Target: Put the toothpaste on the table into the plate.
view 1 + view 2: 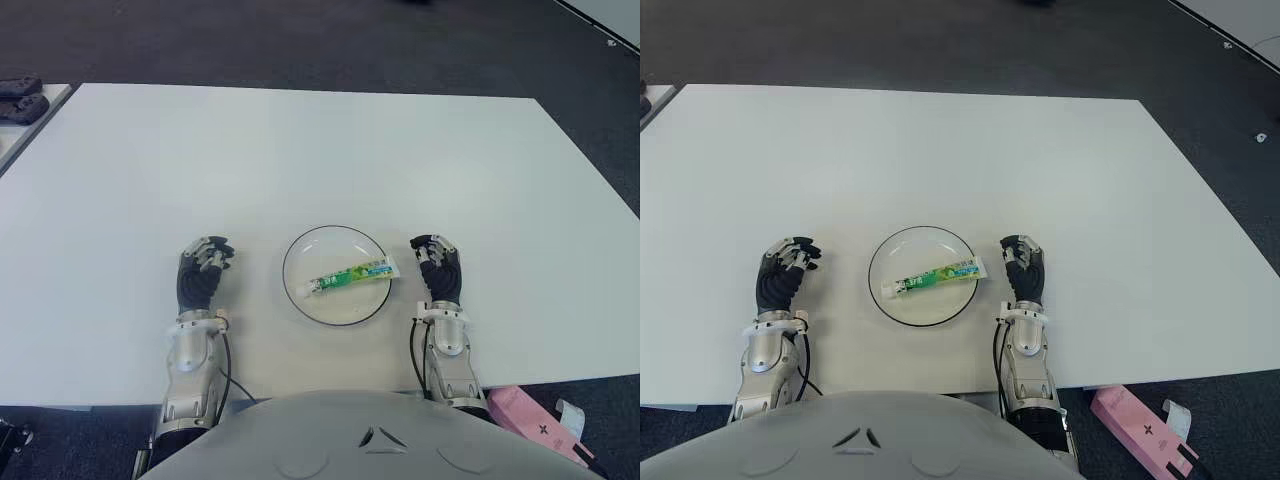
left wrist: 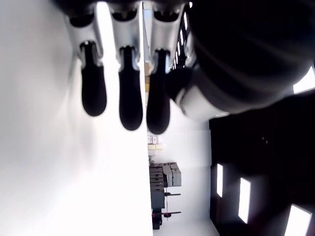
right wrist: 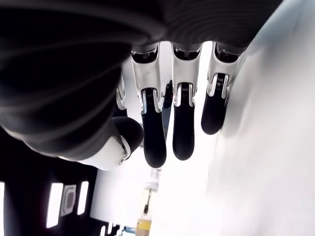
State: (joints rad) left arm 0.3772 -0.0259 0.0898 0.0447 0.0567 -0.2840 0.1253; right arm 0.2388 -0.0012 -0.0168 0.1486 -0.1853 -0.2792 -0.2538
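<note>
A green and white toothpaste tube (image 1: pixel 350 276) lies at a slant inside the white round plate (image 1: pixel 335 245) near the table's front edge. My left hand (image 1: pixel 204 265) shows on the table to the left of the plate, a short gap away. My right hand (image 1: pixel 437 262) shows just right of the plate, close to the tube's flat end. Neither hand touches the tube or the plate. In the left wrist view the fingers (image 2: pixel 130 93) hang loose with nothing in them. The right wrist view shows the same relaxed fingers (image 3: pixel 182 123), holding nothing.
The white table (image 1: pixel 300 150) stretches wide beyond the plate. A pink box (image 1: pixel 535 425) lies on the floor at the front right, below the table edge. Dark objects (image 1: pixel 20 98) sit on a neighbouring surface at the far left.
</note>
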